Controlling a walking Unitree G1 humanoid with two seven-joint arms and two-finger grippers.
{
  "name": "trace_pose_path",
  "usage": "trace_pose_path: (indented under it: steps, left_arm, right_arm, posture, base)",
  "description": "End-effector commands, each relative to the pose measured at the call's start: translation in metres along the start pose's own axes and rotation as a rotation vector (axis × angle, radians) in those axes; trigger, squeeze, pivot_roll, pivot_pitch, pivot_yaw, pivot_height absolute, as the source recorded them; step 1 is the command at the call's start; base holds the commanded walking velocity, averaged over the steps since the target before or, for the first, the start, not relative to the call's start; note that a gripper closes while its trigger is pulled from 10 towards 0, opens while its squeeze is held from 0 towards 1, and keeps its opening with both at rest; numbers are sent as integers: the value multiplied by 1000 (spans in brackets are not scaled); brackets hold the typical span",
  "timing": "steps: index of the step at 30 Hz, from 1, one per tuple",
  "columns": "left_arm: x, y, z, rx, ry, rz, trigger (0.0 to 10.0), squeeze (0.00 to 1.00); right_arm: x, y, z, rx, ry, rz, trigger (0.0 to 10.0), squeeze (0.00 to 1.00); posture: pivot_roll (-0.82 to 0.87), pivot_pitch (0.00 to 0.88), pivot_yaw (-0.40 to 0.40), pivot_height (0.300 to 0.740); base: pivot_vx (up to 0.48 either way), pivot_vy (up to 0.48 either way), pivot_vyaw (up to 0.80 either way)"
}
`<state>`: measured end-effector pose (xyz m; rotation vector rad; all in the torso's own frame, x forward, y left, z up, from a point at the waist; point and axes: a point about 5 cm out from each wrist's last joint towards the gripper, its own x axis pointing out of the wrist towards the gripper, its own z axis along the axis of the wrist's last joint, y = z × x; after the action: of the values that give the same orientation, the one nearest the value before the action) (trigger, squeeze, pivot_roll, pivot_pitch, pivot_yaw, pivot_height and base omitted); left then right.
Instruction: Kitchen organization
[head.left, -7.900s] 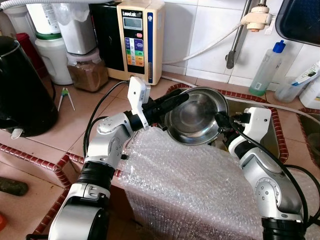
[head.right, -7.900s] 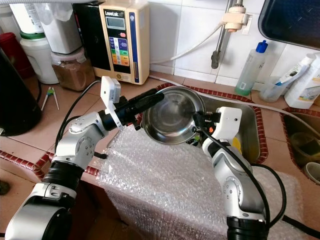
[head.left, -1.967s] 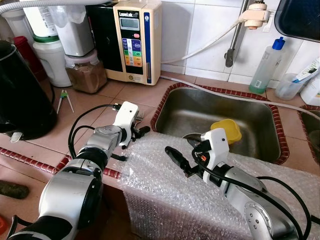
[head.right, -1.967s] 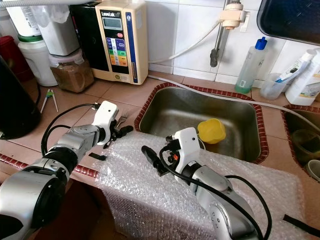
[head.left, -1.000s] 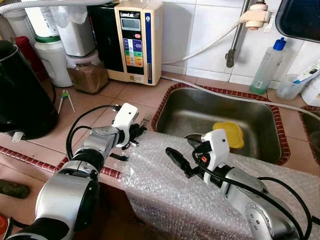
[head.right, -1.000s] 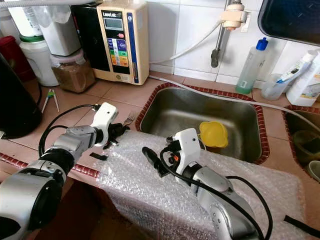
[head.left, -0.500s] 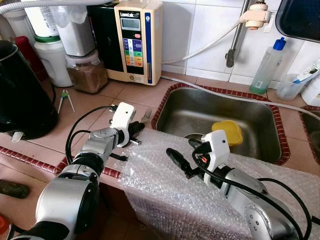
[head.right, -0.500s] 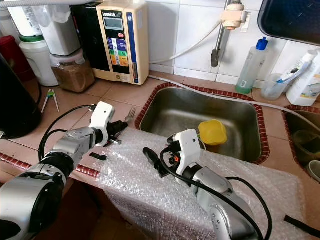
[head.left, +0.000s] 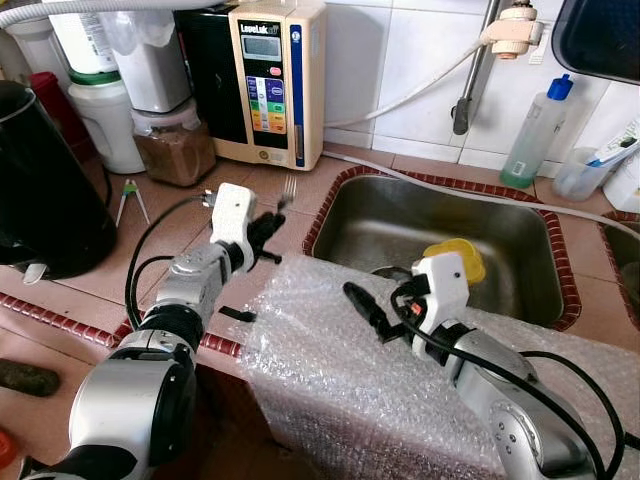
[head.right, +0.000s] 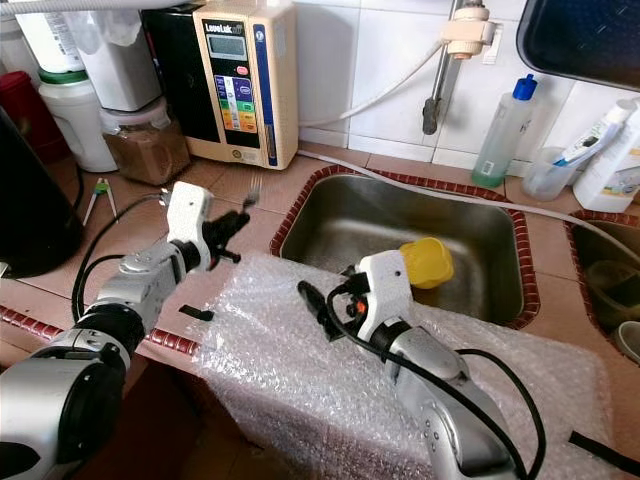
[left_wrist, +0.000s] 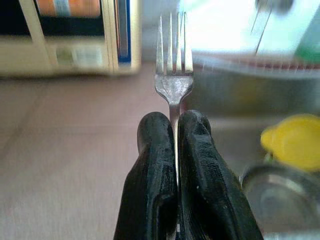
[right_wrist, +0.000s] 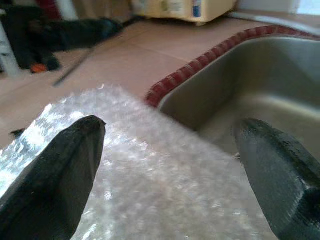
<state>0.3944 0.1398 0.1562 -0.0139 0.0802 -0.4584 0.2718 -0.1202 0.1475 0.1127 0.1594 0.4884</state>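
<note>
Half the fork (left_wrist: 173, 75) hides between the left gripper's (left_wrist: 172, 125) clamped jaws.

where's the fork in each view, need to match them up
Left eye view: fork stands up from the left hand, just left of the sink's far-left corner.
Right eye view: fork, same place.
Left wrist view: fork centred, tines up, handle pinched between the fingers.
Right wrist view: I cannot make it out.
Shared landmark: the yellow cup in the sink.
</note>
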Motion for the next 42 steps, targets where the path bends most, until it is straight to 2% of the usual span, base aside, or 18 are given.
trace_pose_path:
  steps: [1,5,7,8,10,13,16,19,24,32,33,35,36,37,42]
  left_arm:
    - [-1,-2,8,29,-86,-13,0,0]
    - [-2,-10,17,138,-182,-42,0,0]
    - [-2,-18,21,180,-230,-87,0,0]
    - [-3,-26,24,237,-264,-133,0,0]
    - [-3,-30,25,265,-282,-155,0,0]
    - [-3,-48,27,333,-338,-245,0,0]
    - [-4,-58,27,365,-365,-300,0,0]
    - [-8,-70,25,378,-388,-409,0,0]
    - [-13,-80,28,411,-438,-516,0,0]
    - [-15,-86,28,466,-441,-601,0,0]
    - [-16,-86,28,473,-443,-614,0,0]
    - [-17,-88,27,475,-444,-630,0,0]
    - [-17,-88,27,474,-445,-633,0,0]
    - [-17,-89,27,474,-446,-639,0,0]
    - [-17,-93,25,466,-447,-645,0,0]
  right_arm:
    - [2,-8,9,-15,-49,-63,10000,0]
    - [4,-16,24,-15,-151,-130,10000,0]
    - [4,-17,38,1,-231,-133,10000,0]
    - [4,-16,48,20,-285,-120,10000,0]
    - [4,-16,53,31,-309,-112,10000,0]
    - [5,-15,60,70,-349,-87,10000,0]
    - [6,-13,63,99,-371,-64,10000,0]
    - [5,-9,68,127,-396,-3,10000,0]
    - [5,-14,72,139,-403,20,10000,0]
    - [12,-16,79,126,-409,43,10000,0]
    - [14,-16,82,127,-413,46,9686,0]
    - [17,-16,84,136,-418,51,3255,0]
    - [18,-16,84,138,-419,51,3255,0]
    - [19,-16,84,140,-419,53,0,0]
    - [29,-14,85,166,-407,70,0,0]
  posture:
    - [28,0,56,740]
    - [36,0,47,740]
    - [39,0,43,740]
    - [41,0,41,740]
    - [41,0,40,740]
    - [40,0,39,740]
    - [38,0,39,740]
    - [32,0,43,740]
    - [30,0,40,740]
    - [32,0,38,740]
    - [31,0,37,740]
    - [30,0,37,740]
    - [30,0,37,740]
    - [29,0,36,740]
    - [28,0,29,740]
  base:
    - [0,0,0]
    - [0,0,0]
    - [0,0,0]
    - [0,0,0]
    - [0,0,0]
    - [0,0,0]
    - [0,0,0]
    - [0,0,0]
    - [0,0,0]
    - [0,0,0]
    - [0,0,0]
    - [0,0,0]
    - [0,0,0]
    - [0,0,0]
    - [0,0,0]
